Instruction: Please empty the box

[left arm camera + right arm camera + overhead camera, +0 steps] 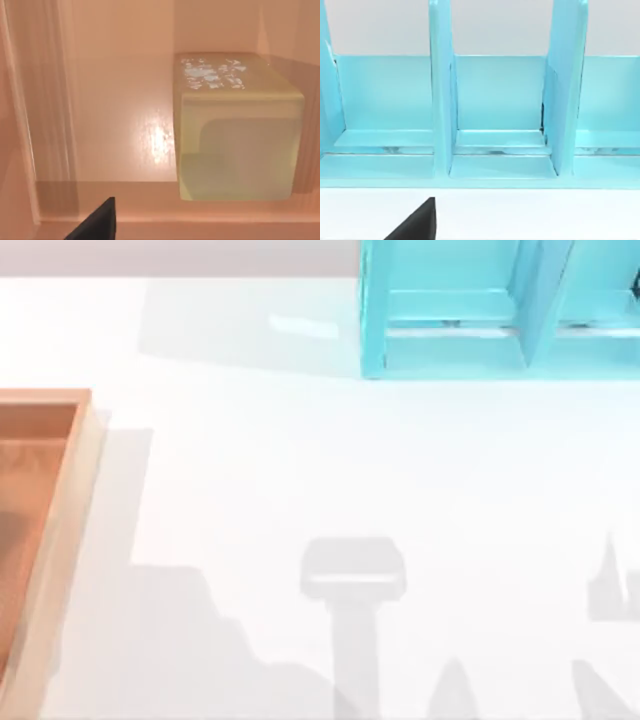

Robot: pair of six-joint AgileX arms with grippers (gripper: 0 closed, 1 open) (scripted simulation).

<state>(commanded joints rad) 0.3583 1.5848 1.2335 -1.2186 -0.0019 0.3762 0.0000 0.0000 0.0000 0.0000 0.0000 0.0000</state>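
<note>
**Box at the table's left edge, a block inside it**

Overhead, the box (68, 540) lies at the left edge of the white table (300, 470), its tan rim around an orange-brown floor. Through my left wrist camera I look down onto that floor, where a pale yellowish block (237, 130) rests near a wall. Whether my left fingers (97, 222) are spread or pressed together, I cannot tell. My right wrist camera faces the cyan shelf (485, 115) at the table's far side; my right fingers (417, 222) I cannot judge either.

The box (60, 540) sits at the left edge of the top view, on the table (300, 470). The shelf unit (480, 330) stands at the upper right of that frame, well apart from the box. In the left wrist view, a block (237, 135) rests on the box floor, close to a wall.
</note>
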